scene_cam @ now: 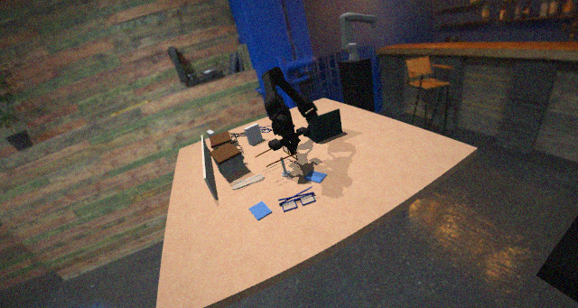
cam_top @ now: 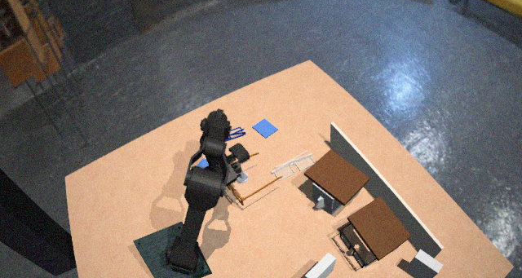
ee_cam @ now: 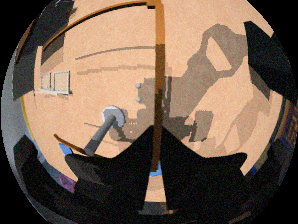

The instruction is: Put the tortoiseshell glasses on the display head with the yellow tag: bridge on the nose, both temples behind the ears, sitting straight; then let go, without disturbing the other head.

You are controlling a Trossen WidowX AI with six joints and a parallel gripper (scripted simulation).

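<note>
The tortoiseshell glasses point(cam_top: 261, 188) point(ee_cam: 159, 30) hang above the table with temples spread. My gripper point(ee_cam: 156, 129) point(scene_cam: 293, 153) is shut on their front; its tips are mostly hidden by the arm in the top view. One temple reaches towards the display heads. Two display heads, each a brown-topped block, stand beyond: a nearer one point(cam_top: 337, 176) point(scene_cam: 226, 154) with a bare grey nose, and a farther one point(cam_top: 379, 228) point(scene_cam: 220, 138) with thin dark glasses at its front. The held glasses are clear of both. I cannot make out a yellow tag on either head.
A grey post on a round base point(cam_top: 242, 177) point(ee_cam: 113, 116) stands below the gripper. Pale glasses point(cam_top: 290, 168) point(scene_cam: 246, 180) and blue glasses point(scene_cam: 298, 201) lie on the table, with a blue cloth point(cam_top: 265, 128) point(scene_cam: 260, 210). An upright panel point(scene_cam: 209, 168) stands behind the heads; a white box point(scene_cam: 254, 134) stands nearby.
</note>
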